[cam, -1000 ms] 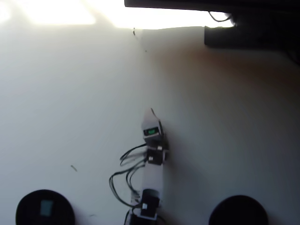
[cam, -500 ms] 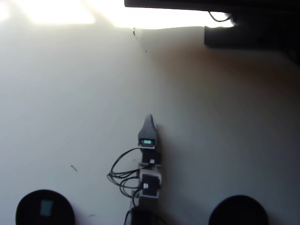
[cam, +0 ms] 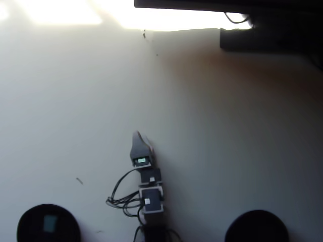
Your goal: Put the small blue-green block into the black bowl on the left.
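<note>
In the overhead view the small blue-green block (cam: 49, 223) lies flat inside the black bowl (cam: 30, 224) at the bottom left. A second, look-alike black bowl (cam: 256, 227) sits at the bottom right and looks empty. My gripper (cam: 137, 135) points up the table from the arm at bottom centre, well right of and above the left bowl. It holds nothing I can see. Its jaws stand open.
The arm's body and its black cables (cam: 121, 199) lie at bottom centre. A dark object with a cable (cam: 262, 35) stands at the top right edge. Bright glare washes out the table's far edge. A small dark speck (cam: 79, 180) lies left of the arm.
</note>
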Robot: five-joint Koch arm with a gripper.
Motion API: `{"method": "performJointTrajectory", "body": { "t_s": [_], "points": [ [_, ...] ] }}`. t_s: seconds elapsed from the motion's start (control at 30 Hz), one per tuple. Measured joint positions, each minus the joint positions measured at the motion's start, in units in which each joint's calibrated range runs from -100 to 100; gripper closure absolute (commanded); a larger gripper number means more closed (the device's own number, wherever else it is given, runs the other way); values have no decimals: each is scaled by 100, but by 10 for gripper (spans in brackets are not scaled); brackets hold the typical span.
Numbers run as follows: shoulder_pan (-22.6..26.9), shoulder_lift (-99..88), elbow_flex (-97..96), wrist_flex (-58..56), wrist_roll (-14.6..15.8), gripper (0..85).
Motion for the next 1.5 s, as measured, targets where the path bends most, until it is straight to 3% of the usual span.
{"method": "performJointTrajectory", "body": {
  "t_s": [0.1, 0.27, 0.33, 0.8, 1.5],
  "points": [
    [-98, -1061, -157, -749, -15, 361],
    [-400, -4684, 452, -5471, 29, 352],
    [-415, -4949, 443, -6170, 34, 350],
    [-230, -4179, 480, -5775, -147, 364],
    [-161, -4179, 471, -5775, -103, 364]
  ]
}}
